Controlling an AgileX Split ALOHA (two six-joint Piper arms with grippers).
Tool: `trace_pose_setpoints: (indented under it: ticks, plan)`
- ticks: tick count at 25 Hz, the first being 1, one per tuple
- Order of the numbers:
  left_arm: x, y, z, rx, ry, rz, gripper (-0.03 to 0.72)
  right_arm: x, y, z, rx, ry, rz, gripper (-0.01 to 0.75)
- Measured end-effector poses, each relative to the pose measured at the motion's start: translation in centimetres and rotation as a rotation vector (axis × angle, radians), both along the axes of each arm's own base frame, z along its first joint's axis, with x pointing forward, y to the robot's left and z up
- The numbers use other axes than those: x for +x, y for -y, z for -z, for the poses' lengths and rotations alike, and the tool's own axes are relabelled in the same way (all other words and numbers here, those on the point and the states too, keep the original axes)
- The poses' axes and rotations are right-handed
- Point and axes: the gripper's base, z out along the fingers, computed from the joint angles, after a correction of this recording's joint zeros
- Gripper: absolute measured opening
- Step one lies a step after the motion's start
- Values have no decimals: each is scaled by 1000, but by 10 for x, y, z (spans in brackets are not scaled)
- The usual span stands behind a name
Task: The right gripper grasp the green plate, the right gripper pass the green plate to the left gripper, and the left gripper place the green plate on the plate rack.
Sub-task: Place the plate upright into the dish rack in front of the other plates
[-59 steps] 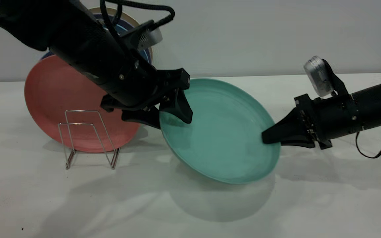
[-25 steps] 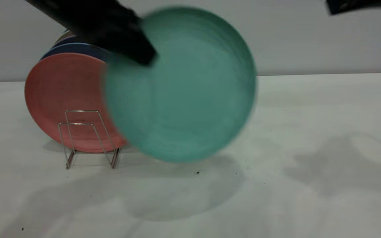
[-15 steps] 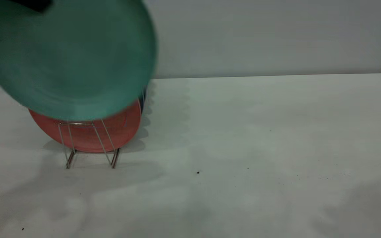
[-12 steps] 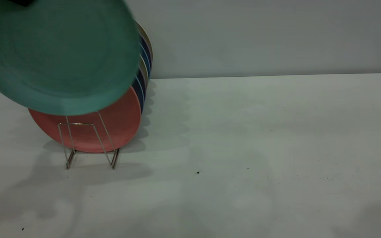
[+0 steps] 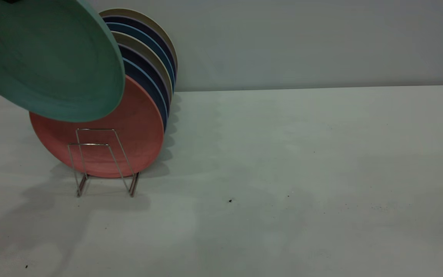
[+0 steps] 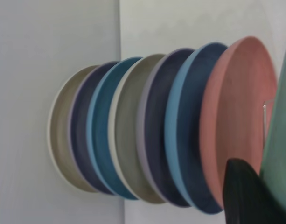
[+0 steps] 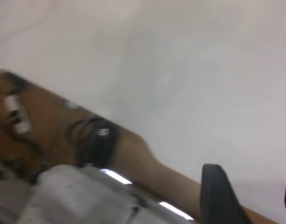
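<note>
Green plate (image 5: 44,61) hangs tilted at 10 o'clock of the exterior view, above and in front of the pink plate (image 5: 102,138), clear of the desk (image 5: 283,173). My left jaws (image 6: 247,193) show only one dark finger against the rim, so I read them as pinching the plate. Right jaws (image 7: 247,196) are off over bare desk, spread, holding nothing. Rack (image 5: 104,161) sits at 6 o'clock of the plate. Judgement: plate is stiff, light, smooth-surfaced; a rim pinch suits it, though it may pivot.
</note>
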Motion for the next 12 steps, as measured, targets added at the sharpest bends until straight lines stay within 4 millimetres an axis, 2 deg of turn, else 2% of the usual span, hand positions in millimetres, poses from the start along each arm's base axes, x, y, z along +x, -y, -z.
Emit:
trace_pose_setpoints:
  ticks: [6, 12]
  plan:
    - [12, -1, 18, 21, -24, 7, 100, -36, 6, 13, -101, 92, 93, 365]
    - [23, -2, 37, 47, -47, 31, 100, -58, 6, 25, -116, 175, 120, 365]
